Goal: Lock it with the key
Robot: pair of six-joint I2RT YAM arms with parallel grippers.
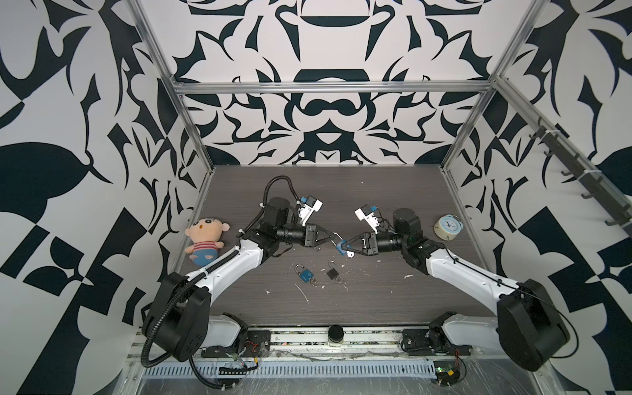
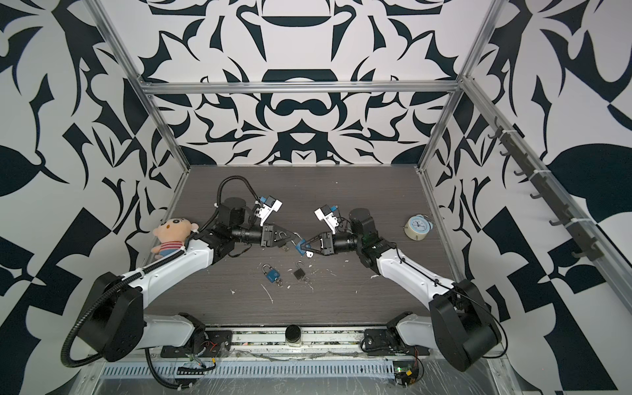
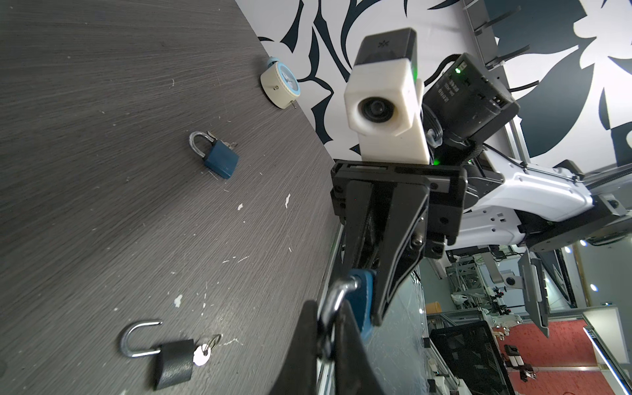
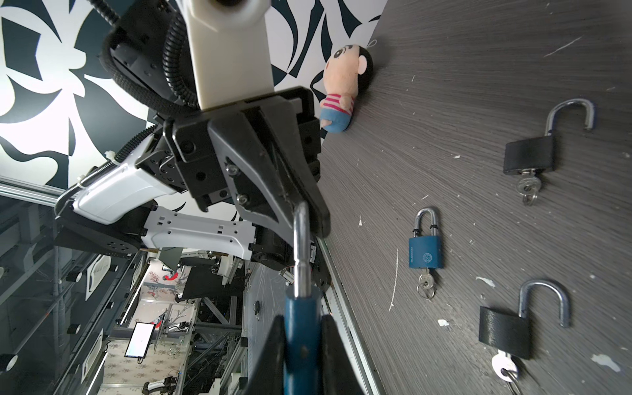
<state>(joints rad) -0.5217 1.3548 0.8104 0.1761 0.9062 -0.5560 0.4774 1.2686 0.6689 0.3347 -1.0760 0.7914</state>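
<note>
A blue padlock (image 1: 340, 248) (image 2: 301, 248) hangs in the air between both grippers at mid-table. My left gripper (image 1: 336, 236) (image 2: 296, 236) (image 3: 326, 330) is shut on its silver shackle (image 3: 337, 297) (image 4: 301, 246). My right gripper (image 1: 343, 247) (image 2: 303, 247) (image 4: 302, 345) is shut on the blue body (image 4: 302, 321) (image 3: 360, 301). A pale key (image 1: 349, 254) (image 2: 308, 254) sticks out of the body's lower end. Whether the shackle's free end sits in the body is hidden.
On the table lie a blue padlock with key (image 1: 306, 274) (image 4: 425, 251), an open black padlock with key (image 1: 331, 273) (image 4: 506, 328) and another open black one (image 4: 528, 154). A doll (image 1: 205, 239) sits at the left wall. A small clock (image 1: 447, 226) stands at the right.
</note>
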